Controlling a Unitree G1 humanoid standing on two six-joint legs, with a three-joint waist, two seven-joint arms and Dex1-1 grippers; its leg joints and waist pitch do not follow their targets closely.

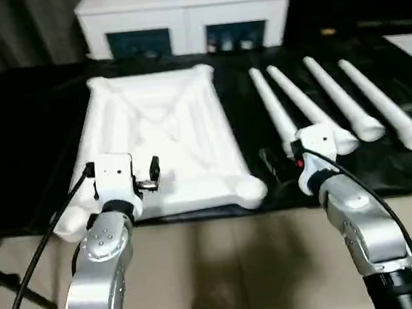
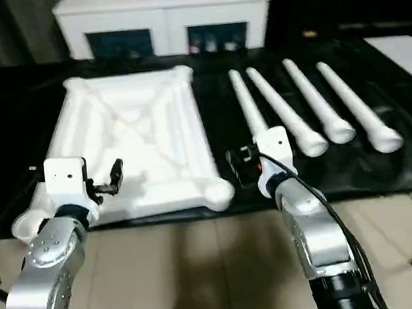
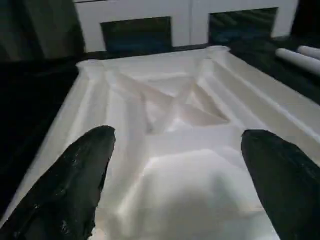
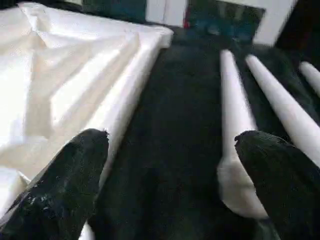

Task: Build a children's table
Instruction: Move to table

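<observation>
From the head views, the table top [image 1: 161, 140] lies ribbed side up on the black work table [image 1: 30, 142], with four legs [image 1: 336, 105] side by side to its right. The left gripper [image 1: 124, 178] hovers over the top's near edge; the right gripper [image 2: 254, 166] hangs near the closest leg's thick end. A white cabinet [image 1: 181, 14] stands behind.

In the left wrist view, the fingers [image 3: 70, 185] are spread wide, empty, the top between and beyond them.

In the right wrist view, wide-apart empty fingers [image 4: 65, 185] frame black cloth, top on one side, leg [image 4: 235, 130] on the other
</observation>
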